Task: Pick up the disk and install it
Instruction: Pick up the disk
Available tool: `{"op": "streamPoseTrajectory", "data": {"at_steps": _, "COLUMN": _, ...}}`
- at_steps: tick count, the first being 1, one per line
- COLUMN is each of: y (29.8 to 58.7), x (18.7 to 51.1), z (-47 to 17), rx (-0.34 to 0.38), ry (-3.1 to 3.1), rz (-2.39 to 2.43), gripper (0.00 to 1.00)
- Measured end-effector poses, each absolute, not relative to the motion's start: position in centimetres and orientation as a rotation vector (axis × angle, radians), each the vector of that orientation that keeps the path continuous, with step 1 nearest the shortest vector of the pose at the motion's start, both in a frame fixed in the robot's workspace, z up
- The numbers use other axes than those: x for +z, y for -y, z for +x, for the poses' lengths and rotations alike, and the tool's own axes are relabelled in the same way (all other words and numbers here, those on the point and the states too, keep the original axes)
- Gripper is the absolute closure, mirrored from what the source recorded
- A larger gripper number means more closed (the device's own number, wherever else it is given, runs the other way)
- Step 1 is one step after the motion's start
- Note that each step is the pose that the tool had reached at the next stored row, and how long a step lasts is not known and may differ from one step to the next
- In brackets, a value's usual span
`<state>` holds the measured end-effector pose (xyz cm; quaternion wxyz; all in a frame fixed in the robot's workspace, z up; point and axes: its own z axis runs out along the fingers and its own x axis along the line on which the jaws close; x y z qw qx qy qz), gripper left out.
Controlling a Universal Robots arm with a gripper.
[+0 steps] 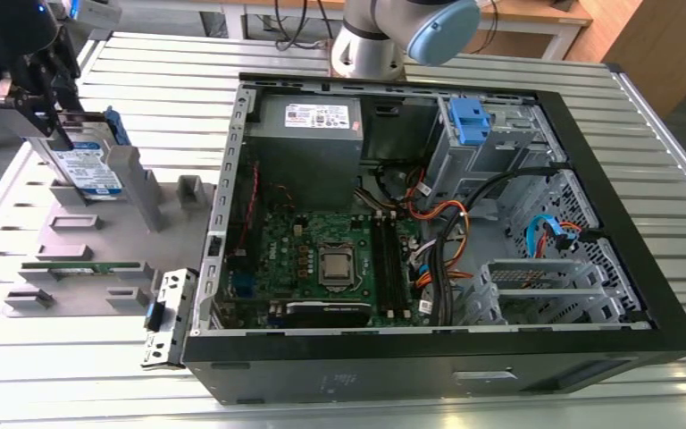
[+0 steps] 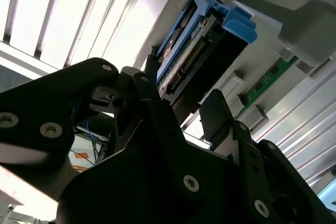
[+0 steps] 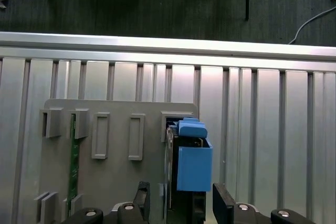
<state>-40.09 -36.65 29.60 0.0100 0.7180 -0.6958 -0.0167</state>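
Observation:
The disk (image 1: pixel 87 170) stands on edge in a slot of the grey holder (image 1: pixel 117 237) at the exterior view's left, label side showing and blue rail on top. My gripper (image 1: pixel 60 125) reaches down over its upper end. In the first wrist view the disk (image 3: pixel 191 161) lies between my two fingertips, and my gripper (image 3: pixel 181 203) straddles it. One fingertip (image 3: pixel 223 203) sits close to the blue rail, and a small gap shows at the other. The second wrist view shows the disk (image 2: pixel 199 40) just beyond my gripper (image 2: pixel 184 90), which looks open.
The open computer case (image 1: pixel 588 161) lies at the exterior view's right, with a drive cage and blue bracket (image 1: pixel 468 121), a grey power supply (image 1: pixel 307 121) and the motherboard (image 1: pixel 331 259). A green memory stick (image 1: pixel 81 265) sits in the holder. The slatted metal table (image 1: pixel 164 63) carries everything.

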Motion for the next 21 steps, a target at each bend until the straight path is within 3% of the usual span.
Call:
{"op": "streamPoseTrajectory", "data": {"at_steps": 13, "y": 36.65, "x": 30.16, "z": -40.09, "rx": -0.052, "ry": 2.172, "rz": 2.241, "gripper": 0.42}}
{"op": "streamPoseTrajectory", "data": {"at_steps": 18, "y": 36.65, "x": 30.2, "z": -40.09, "rx": -0.052, "ry": 2.172, "rz": 2.241, "gripper": 0.61}}
{"op": "streamPoseTrajectory", "data": {"at_steps": 21, "y": 36.65, "x": 30.22, "z": -40.09, "rx": -0.052, "ry": 2.172, "rz": 2.241, "gripper": 0.61}}
